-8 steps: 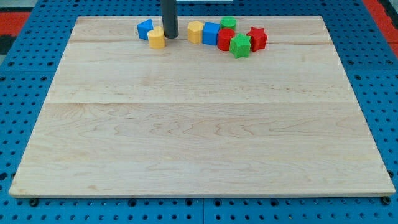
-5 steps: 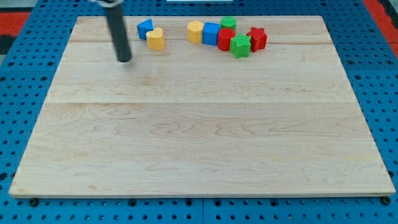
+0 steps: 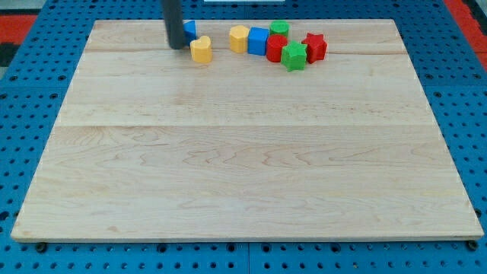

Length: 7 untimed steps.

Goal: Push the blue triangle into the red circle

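The blue triangle sits near the view's top left of centre, partly hidden behind my rod. My tip touches its left side. A yellow heart-shaped block lies just right of the tip and below the triangle. The red circle lies further right in a cluster, touching a blue cube on its left and a green block on its right.
A yellow hexagon sits left of the blue cube. A green round block lies above the red circle. A red star is at the cluster's right end. The board's top edge is close behind all blocks.
My tip swung from right of the yellow heart down-left, then back up to the blue triangle's left side. The triangle and the yellow heart have shifted a little to the right.
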Tool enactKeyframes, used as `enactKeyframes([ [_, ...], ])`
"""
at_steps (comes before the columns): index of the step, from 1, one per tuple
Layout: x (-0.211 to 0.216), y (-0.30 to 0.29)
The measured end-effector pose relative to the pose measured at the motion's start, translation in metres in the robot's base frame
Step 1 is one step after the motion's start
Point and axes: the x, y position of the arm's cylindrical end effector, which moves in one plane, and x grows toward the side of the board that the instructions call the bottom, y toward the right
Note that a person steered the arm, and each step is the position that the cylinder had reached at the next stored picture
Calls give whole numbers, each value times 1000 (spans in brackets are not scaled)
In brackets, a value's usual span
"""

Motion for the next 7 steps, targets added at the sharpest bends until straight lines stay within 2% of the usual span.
enactKeyframes([
  [1, -12, -39],
  [2, -35, 0],
  [4, -12, 77],
  [5, -21, 50],
  [6, -40, 56],
  [7, -47, 87],
])
